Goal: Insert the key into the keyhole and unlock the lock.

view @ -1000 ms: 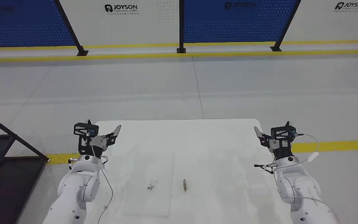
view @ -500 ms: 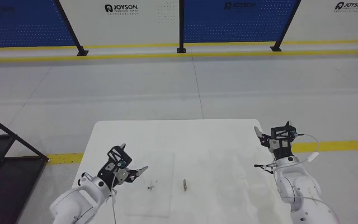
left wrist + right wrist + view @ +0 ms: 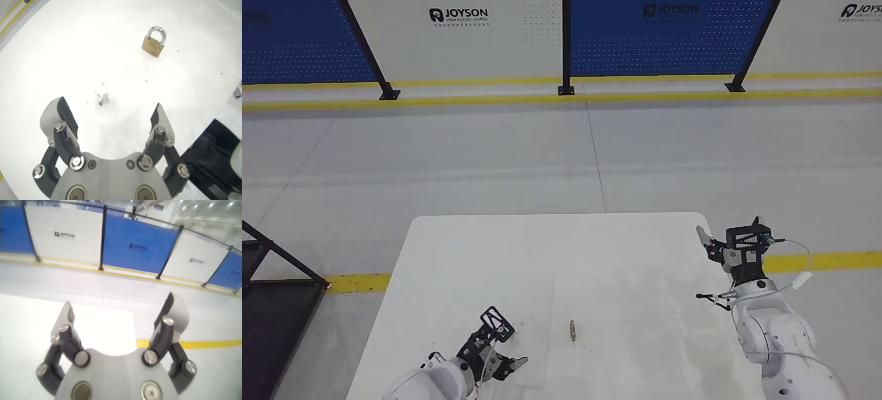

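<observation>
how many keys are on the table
1. The key lies on the white table, just ahead of the open left gripper, apart from the padlock. The gripper may hide more.

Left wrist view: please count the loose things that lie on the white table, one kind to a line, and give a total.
Small silver metal key: 1
Brass padlock with a silver shackle: 1
Total: 2
</observation>
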